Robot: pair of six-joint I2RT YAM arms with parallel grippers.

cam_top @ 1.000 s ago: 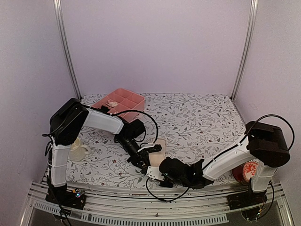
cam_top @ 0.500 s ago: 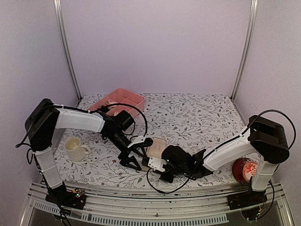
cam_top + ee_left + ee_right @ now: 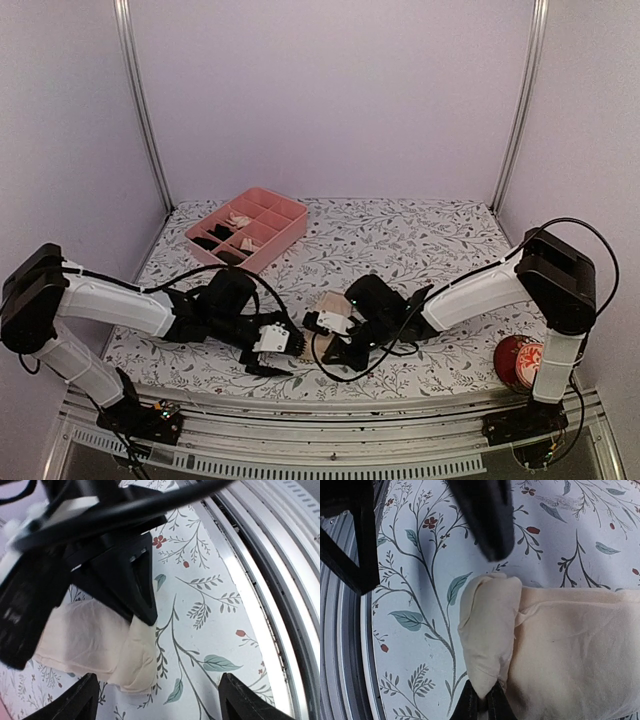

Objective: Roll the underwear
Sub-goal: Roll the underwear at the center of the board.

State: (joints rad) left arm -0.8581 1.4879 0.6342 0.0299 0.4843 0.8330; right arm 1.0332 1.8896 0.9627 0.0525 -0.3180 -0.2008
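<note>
At the back left of the tabletop (image 3: 420, 250) a pink tray (image 3: 283, 238) holds small pale and black bundles, well apart from the work. Near the front edge the left tool (image 3: 272, 347) has its jaws spread wide and grips nothing. Its wrist view shows the left tool (image 3: 160, 702) just short of the cloth, not touching it. Just right of it lies the underwear (image 3: 330, 303), a pale peach piece near the middle of the front edge. The end closest to the rail is turned over into a plump rolled end (image 3: 487, 630), and the rest lies flat beyond it. The right tool (image 3: 335, 328) is closed tight, and its own view shows the fingertips (image 3: 482, 705) pinching the side of that rolled end. The roll looks only begun, with most of the cloth unrolled. To do this step well, the right tool probably needs to hold its pinch low and turn the roll over the flat part toward the far side. It should not lift, or the soft cloth will likely slacken. The left tool could come in on the other side of the roll to keep it even and tight.
</note>
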